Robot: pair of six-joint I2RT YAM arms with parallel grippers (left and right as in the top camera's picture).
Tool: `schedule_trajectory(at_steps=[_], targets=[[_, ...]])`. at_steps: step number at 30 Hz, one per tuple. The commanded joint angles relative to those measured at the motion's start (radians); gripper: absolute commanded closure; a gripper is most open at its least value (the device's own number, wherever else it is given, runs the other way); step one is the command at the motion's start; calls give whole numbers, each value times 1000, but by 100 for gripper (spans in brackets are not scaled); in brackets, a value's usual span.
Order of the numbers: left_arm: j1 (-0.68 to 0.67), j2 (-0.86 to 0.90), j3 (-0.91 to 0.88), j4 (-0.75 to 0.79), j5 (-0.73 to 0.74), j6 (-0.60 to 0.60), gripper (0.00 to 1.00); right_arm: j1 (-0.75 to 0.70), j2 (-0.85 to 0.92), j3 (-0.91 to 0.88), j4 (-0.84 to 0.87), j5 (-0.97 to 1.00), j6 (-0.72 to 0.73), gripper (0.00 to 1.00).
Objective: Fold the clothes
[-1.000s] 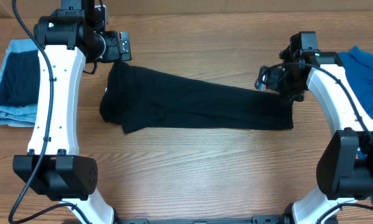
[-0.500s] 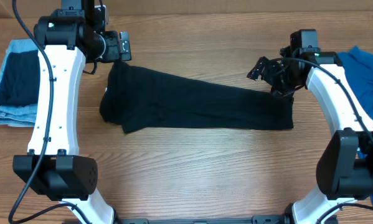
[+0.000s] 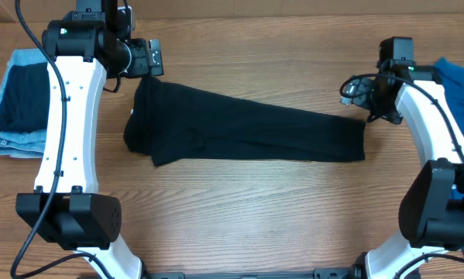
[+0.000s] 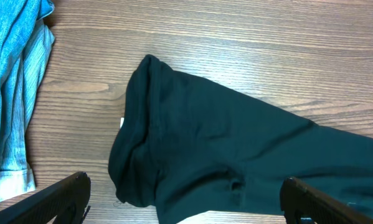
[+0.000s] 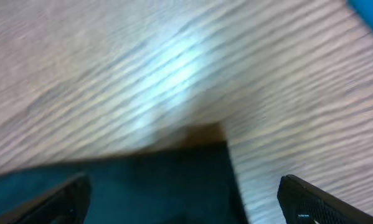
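Observation:
The clothes, a pair of black trousers, lie on the table folded into a long strip running left to right. My left gripper [image 3: 149,58] hovers open just behind the strip's left end. In the left wrist view the bunched end of the trousers fills the middle, and the left gripper [image 4: 186,202] has nothing between its fingers [image 4: 65,193]. My right gripper [image 3: 352,88] hangs open above and behind the right end. The blurred right wrist view shows the trousers' square corner [image 5: 149,183] below the empty right gripper [image 5: 186,202].
Folded light-blue jeans [image 3: 15,101] lie at the table's left edge, also seen as jeans [image 4: 12,93] in the left wrist view. A bright blue garment [image 3: 460,89] lies at the right edge, with a sliver of that blue garment [image 5: 370,9] in the right wrist view.
My right gripper has pulled back from the trousers' right end, moving right. The left arm and the trousers have not moved.

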Motion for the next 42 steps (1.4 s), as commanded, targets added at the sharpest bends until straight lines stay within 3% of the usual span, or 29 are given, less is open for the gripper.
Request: schedule_trajectory(at_steps=[1,7,16,42], targets=[[2,-5,19,-2,11,-13,0,-3,7,-43,42,43,-33,0],[2,-3,18,-2,11,-13,0,-3,7,-53,28,47,-35,0],[2,-3,18,-2,11,-13,0,-3,7,-53,12,34,-188,0],[2,-3,18,-2,11,-13,0,-3,7,-53,32,-19,-179,0]])
